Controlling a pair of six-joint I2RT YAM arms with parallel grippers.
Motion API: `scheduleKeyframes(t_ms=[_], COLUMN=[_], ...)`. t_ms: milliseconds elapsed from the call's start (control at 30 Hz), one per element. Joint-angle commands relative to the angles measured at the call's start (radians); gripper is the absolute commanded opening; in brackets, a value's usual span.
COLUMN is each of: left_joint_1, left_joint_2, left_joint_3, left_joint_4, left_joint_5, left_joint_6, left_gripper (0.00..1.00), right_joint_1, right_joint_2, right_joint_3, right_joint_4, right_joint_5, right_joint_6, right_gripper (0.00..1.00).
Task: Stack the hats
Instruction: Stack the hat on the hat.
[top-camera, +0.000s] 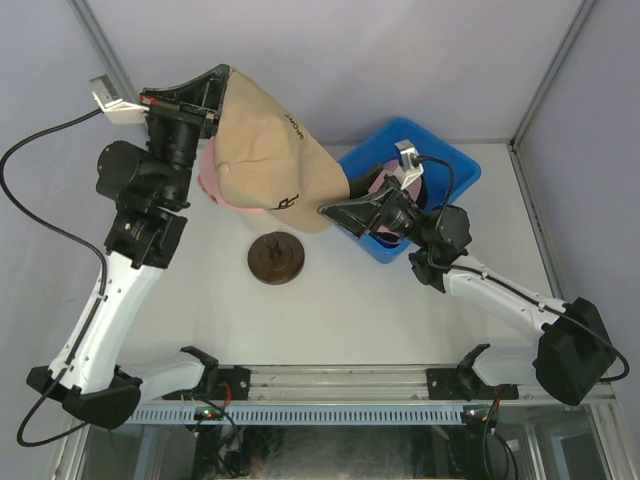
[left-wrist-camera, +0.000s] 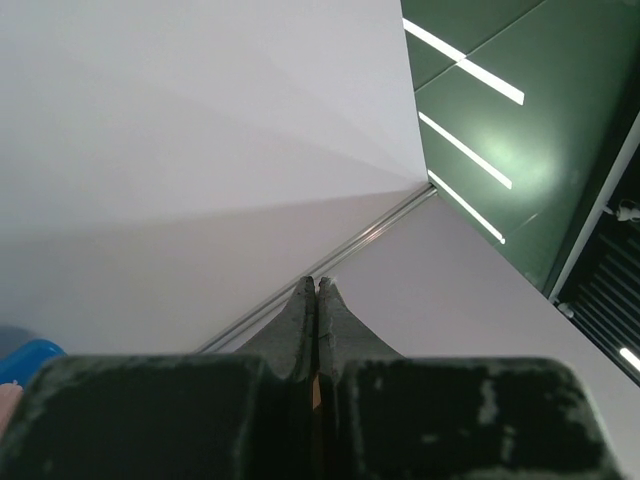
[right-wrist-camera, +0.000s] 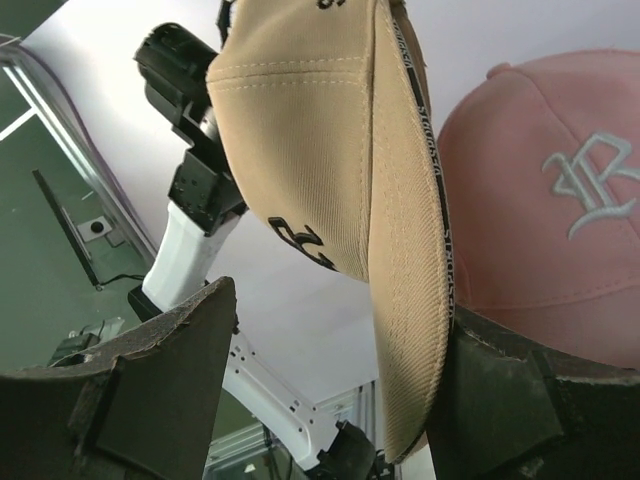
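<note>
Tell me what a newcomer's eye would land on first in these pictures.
The big tan cap stands out first, held up at the table's far left by the shut left gripper and hanging over a pink cap. The right gripper stands open at the tan cap's brim. A blue bin sits on the right, behind that arm.

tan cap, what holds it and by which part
Left gripper, jaws shut, pinches the tan cap at its back edge. Right gripper is open astride the cap's front edge, gripping nothing.
</note>
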Motion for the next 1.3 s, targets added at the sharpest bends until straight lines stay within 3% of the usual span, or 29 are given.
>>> scheduleKeyframes(t_ms=[0,167,267,467,800,1267], left_joint_1=[-0.015,-0.044,-0.063,-0.094,-0.112,-0.112], left_joint_2=[-0.020,-0.018,-0.008,0.019,0.023,0.011], left_joint_3=[0.071,0.082,0.094,0.128,0.144,0.123], left_joint_4=[-0.018,-0.025,-0.025,-0.031,-0.055,-0.056], left_joint_5=[-0.057,-0.067,-0.072,-0.081,-0.108,-0.107], left_joint_6=[0.036,0.043,0.046,0.053,0.067,0.070], left_gripper=[0.00,0.00,0.00,0.00,0.00,0.00], right_joint_1=[0.010,0.010,0.010,0.026,0.061,0.079], right_joint_2=[-0.062,-0.213,-0.248,-0.212,-0.210,-0.221], right_joint_3=[0.050,0.103,0.145,0.182,0.252,0.256], right_joint_4=[-0.139,-0.505,-0.629,-0.645,-0.844,-0.821], right_joint_5=[-0.012,0.074,0.106,0.078,0.167,0.143], right_joint_6=[0.011,0.011,0.011,0.011,0.011,0.011], right_gripper=[0.67,0.67,0.67,0.67,0.67,0.67])
